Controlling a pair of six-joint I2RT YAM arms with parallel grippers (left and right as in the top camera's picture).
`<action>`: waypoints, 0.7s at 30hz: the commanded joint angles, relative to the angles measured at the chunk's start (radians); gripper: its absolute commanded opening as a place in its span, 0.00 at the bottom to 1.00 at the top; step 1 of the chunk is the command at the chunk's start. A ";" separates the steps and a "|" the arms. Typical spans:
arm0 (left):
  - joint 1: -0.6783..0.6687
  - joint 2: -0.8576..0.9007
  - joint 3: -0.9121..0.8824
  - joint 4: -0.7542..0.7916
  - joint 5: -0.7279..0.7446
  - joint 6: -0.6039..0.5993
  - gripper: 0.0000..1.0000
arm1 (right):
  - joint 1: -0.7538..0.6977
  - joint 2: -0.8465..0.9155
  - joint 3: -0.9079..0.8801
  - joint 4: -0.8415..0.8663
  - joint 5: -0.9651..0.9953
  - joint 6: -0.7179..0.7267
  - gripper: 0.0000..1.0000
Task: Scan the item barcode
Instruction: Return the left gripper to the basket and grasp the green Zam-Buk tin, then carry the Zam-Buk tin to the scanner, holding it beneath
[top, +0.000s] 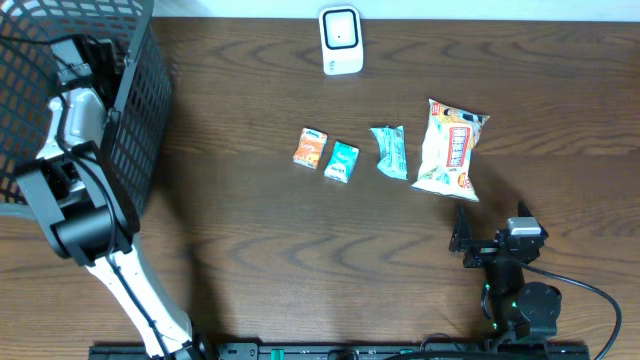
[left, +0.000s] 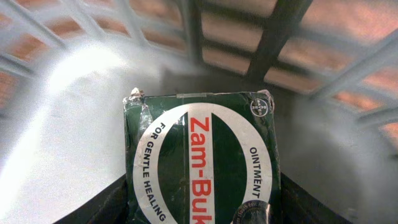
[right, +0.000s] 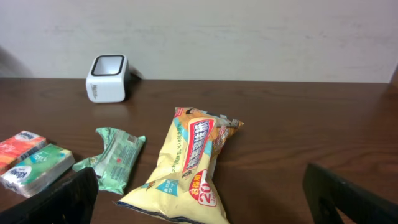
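Left end effector (left: 202, 186) down inside the black mesh basket (top: 140, 120) at the left end of the dark wooden desk (top: 250, 250). Dark fingers (left: 102, 208) on either side of a dark green Zam-Buk ointment box (left: 202, 143), printed face up toward the wrist camera, white oval with red lettering across it, one top corner scuffed. Held off the basket floor, near a mesh wall. Jaws close against the box's two long edges, clamped on it. Right end effector (right: 198, 186) well above the desk near its front right, jaws spread wide, nothing between them. Just ahead of it, a yellow snack bag (top: 450, 150) lying flat. To that bag's left, in a loose row: a crumpled green packet (top: 390, 152), then a small teal packet (top: 342, 161), then a small orange packet (top: 311, 147), the last two close together. White barcode scanner (top: 341, 40) upright at the desk's far edge, window facing the arms, well apart from the basket and the box.
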 joint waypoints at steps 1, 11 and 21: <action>0.000 -0.130 -0.005 -0.012 -0.013 -0.038 0.60 | 0.009 -0.006 -0.002 -0.002 0.005 -0.008 0.99; 0.000 -0.469 -0.005 -0.056 -0.012 -0.185 0.61 | 0.009 -0.006 -0.002 -0.003 0.005 -0.008 0.99; -0.008 -0.740 -0.005 -0.097 0.247 -0.394 0.61 | 0.009 -0.006 -0.002 -0.003 0.005 -0.008 0.99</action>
